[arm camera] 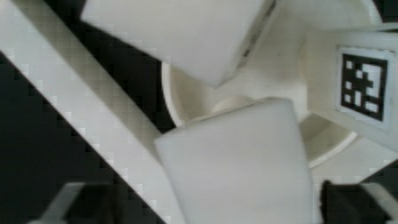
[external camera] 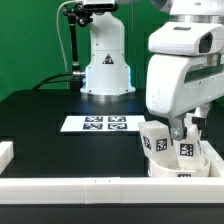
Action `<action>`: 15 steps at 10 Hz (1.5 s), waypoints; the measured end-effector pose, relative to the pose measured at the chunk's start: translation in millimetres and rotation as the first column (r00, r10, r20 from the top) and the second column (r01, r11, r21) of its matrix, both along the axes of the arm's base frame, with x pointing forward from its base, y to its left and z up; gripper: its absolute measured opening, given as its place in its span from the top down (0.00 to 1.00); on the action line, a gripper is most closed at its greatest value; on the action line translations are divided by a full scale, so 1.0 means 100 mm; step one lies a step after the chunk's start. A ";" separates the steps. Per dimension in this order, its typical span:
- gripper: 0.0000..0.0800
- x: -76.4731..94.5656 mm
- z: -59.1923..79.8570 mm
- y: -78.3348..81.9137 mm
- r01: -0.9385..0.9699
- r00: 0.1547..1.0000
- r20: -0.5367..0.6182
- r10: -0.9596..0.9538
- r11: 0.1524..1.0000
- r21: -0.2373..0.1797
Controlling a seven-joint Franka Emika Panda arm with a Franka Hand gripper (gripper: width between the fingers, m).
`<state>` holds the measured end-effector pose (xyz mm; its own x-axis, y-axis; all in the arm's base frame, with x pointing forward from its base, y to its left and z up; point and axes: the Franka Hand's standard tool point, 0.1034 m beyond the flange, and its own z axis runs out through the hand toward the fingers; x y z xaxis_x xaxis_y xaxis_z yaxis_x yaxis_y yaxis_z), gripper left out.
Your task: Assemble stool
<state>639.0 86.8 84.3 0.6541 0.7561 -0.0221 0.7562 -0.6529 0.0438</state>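
The round white seat disc (external camera: 182,166) lies at the front of the exterior view's right, against the front border bar. Two white tagged legs stand on it: one (external camera: 154,140) on its left side, one (external camera: 187,150) nearer the middle. My gripper (external camera: 181,130) hangs right over the disc, its fingers down at the middle leg. In the wrist view my gripper (arm camera: 222,205) is closing on a white leg (arm camera: 240,160), which fills the gap between the dark fingers (arm camera: 75,202). Another leg (arm camera: 178,40) and a tagged leg (arm camera: 356,80) stand around it on the seat (arm camera: 199,98).
The marker board (external camera: 100,123) lies flat mid-table. A long white border bar (external camera: 90,186) runs along the front edge and another (external camera: 5,155) sits at the left; the bar also crosses the wrist view (arm camera: 63,85). The arm's base (external camera: 105,65) stands at the back.
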 end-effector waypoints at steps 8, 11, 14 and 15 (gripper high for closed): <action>0.58 0.00 -0.02 -0.03 0.244 0.970 0.008 -0.244 0.970 0.006; 0.58 0.00 -0.02 -0.03 0.426 0.904 0.015 -0.426 0.905 0.011; 0.58 -0.01 -0.03 0.03 0.739 0.672 0.031 -0.740 0.672 0.038; 0.58 -0.01 -0.03 0.06 0.813 0.579 0.031 -0.814 0.580 0.044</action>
